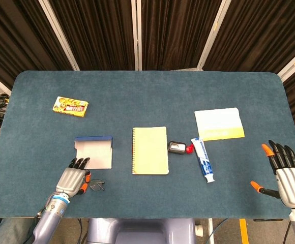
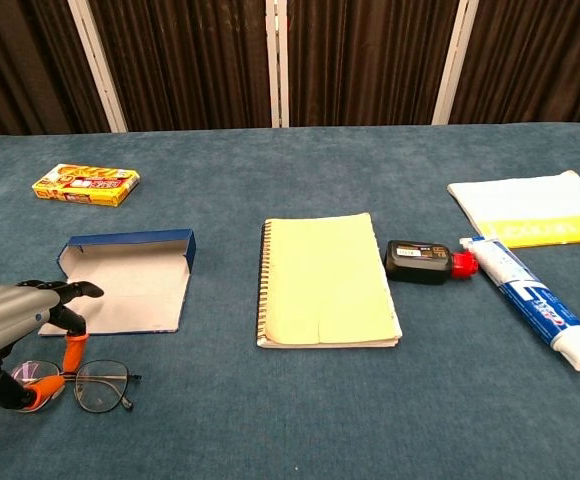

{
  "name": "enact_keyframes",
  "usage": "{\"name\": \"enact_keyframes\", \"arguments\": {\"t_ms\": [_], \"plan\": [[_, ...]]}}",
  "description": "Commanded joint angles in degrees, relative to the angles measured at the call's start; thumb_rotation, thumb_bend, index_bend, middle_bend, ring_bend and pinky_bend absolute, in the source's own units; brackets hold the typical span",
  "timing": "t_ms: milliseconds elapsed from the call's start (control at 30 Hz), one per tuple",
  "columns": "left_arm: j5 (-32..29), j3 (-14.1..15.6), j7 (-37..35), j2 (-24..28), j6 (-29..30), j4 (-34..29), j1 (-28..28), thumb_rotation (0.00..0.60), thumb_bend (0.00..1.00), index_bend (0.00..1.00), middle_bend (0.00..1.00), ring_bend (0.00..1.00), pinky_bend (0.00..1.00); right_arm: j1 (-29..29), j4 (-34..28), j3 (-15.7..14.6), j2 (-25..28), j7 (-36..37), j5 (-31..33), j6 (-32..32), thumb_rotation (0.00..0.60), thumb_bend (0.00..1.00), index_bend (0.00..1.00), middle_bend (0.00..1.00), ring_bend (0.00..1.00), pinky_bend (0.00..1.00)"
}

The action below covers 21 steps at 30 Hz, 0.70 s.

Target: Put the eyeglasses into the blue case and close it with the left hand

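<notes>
The eyeglasses [image 2: 100,387] lie flat on the cloth near the front left, also visible in the head view as eyeglasses [image 1: 96,185]. My left hand [image 2: 10,330] is right over their left end. Its two orange tips reach down on either side of the bridge and pinch it, while the other fingers stretch toward the case. The blue case [image 2: 130,285] lies open just behind the glasses, pale lining up; the head view shows the same case [image 1: 94,150]. My right hand [image 1: 289,175] hovers open at the table's right front edge, holding nothing.
A yellow spiral notebook [image 1: 150,150] lies in the middle. A small black bottle with a red cap [image 1: 178,147], a toothpaste tube [image 1: 203,159] and a white-yellow folded cloth [image 1: 219,123] are to the right. A yellow snack box [image 1: 70,106] sits at the back left.
</notes>
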Motion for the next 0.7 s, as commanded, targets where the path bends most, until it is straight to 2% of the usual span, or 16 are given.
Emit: {"name": "enact_keyframes", "arguments": {"t_ms": [33, 467, 700], "plan": [[-0.20, 0.08, 0.08, -0.01, 0.16, -0.17, -0.16, 0.600, 0.50, 0.56, 0.00, 0.00, 0.00, 0.00, 0.00, 0.00, -0.02, -0.01, -0.02, 0.01, 0.600, 0.00, 0.00, 0.00, 0.00, 0.00], [0.28, -0.75, -2.56, 1.83, 0.66, -1.45, -0.91, 0.600, 0.51, 0.58, 0.00, 0.00, 0.00, 0.03, 0.05, -0.08, -0.19, -0.38, -0.01, -0.16, 0.600, 0.00, 0.00, 0.00, 0.00, 0.00], [-1.44, -3.91, -4.23, 2.54, -0.12, -1.61, -2.68, 0.600, 0.51, 0.59, 0.00, 0.00, 0.00, 0.11, 0.11, -0.10, -0.36, -0.68, 0.12, -0.43, 0.600, 0.00, 0.00, 0.00, 0.00, 0.00]]}}
